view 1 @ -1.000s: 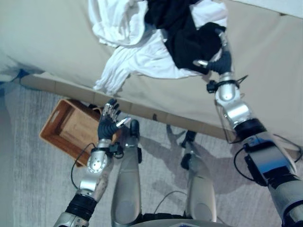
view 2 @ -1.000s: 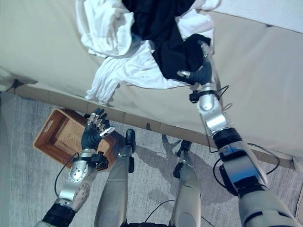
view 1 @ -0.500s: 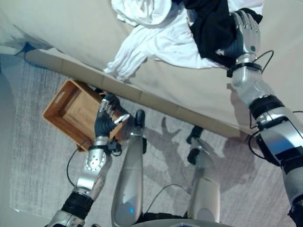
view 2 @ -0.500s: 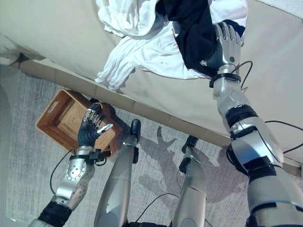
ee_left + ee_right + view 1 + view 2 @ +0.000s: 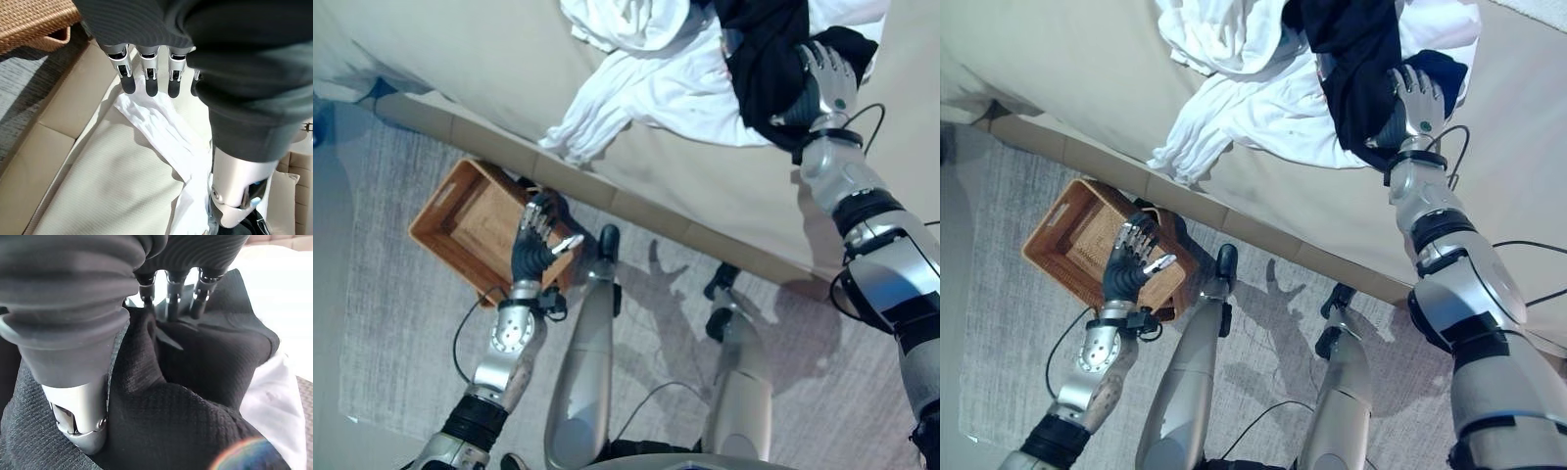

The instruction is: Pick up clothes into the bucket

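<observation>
Right hand (image 5: 822, 83) open on black garment (image 5: 766, 59) on bed (image 5: 460, 59); basket (image 5: 470, 227) lies well below-left, by relaxed left hand (image 5: 536, 250).

Right hand (image 5: 827, 83) open on black garment (image 5: 766, 59); left hand (image 5: 536, 250) over basket (image 5: 460, 230).

A pile of white cloth (image 5: 646, 83) lies on the beige bed (image 5: 460, 69), with black cloth (image 5: 766, 59) on its right side. A brown wicker basket (image 5: 460, 220) sits on the grey carpet (image 5: 382, 323) in front of the bed, to the left.

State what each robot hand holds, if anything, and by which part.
The right robot hand is still open on a bunched fold of the black garment near its edge. The left robot hand holds nothing.
</observation>
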